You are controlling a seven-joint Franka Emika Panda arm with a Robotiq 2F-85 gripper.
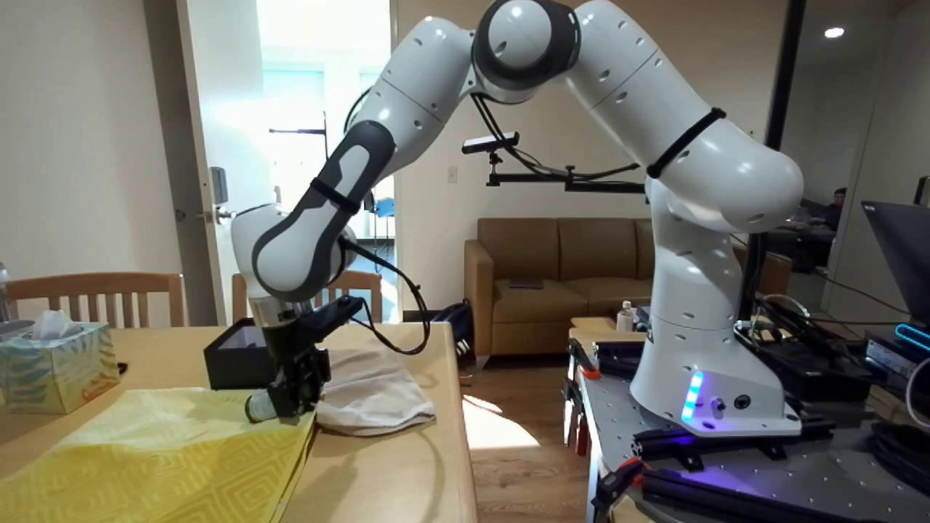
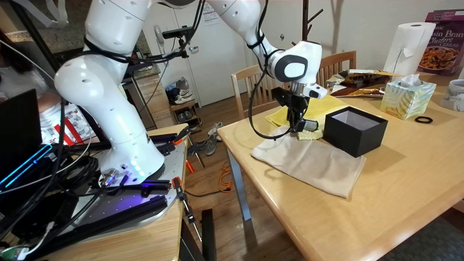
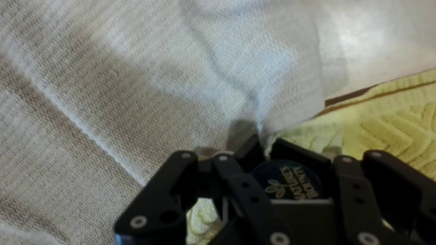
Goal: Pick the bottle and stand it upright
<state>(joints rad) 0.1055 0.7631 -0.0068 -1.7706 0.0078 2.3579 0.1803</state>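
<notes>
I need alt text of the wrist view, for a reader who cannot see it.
Close-up of the robot's black hand nearly closed beside a bottle with a dark cap lettered "Nature's Bounty". A beige cloth spreads across the left; a yellow patterned cloth shows at right.

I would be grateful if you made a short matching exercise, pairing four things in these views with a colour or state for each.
Things:
1. bottle
2. open box
3. tissue box
4. paper towel roll

Descriptions:
A. white, standing on end
B. black outside, paler inside
C. has a dark cap lettered "Nature's Bounty"
D. patterned sides, with a white tissue poking out of the top

Right pairs: 1-C, 2-B, 3-D, 4-A.
</notes>
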